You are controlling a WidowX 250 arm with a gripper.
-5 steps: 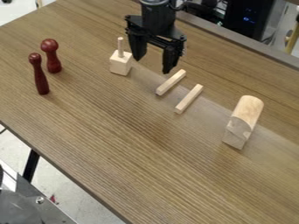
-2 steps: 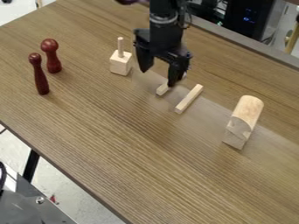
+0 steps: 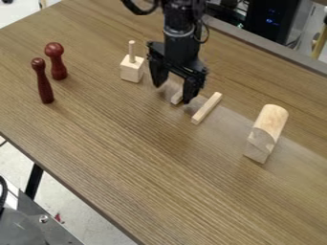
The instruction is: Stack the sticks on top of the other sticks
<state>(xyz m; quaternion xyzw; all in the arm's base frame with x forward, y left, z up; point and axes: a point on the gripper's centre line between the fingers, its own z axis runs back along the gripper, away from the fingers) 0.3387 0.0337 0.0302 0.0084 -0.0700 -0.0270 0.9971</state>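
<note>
The black gripper (image 3: 172, 94) hangs low over the upper middle of the table, its two fingers spread wide and open. Between and partly behind them lies a light wooden stick (image 3: 177, 98); only its near end shows, the rest being hidden by the gripper. A second light stick (image 3: 207, 108) lies just right of the right finger, roughly parallel to the first and apart from it. Both sticks rest flat on the table.
A wooden block with an upright peg (image 3: 131, 70) stands left of the gripper. Two dark red pins (image 3: 56, 61) (image 3: 43, 81) stand farther left. To the right is a rounded wooden piece (image 3: 271, 121) with a pale block (image 3: 260, 146) at its near end.
The gripper has come down toward the table and slightly nearer the camera, and now covers much of the left stick. Its fingers stay apart, and both sticks lie where they were.
</note>
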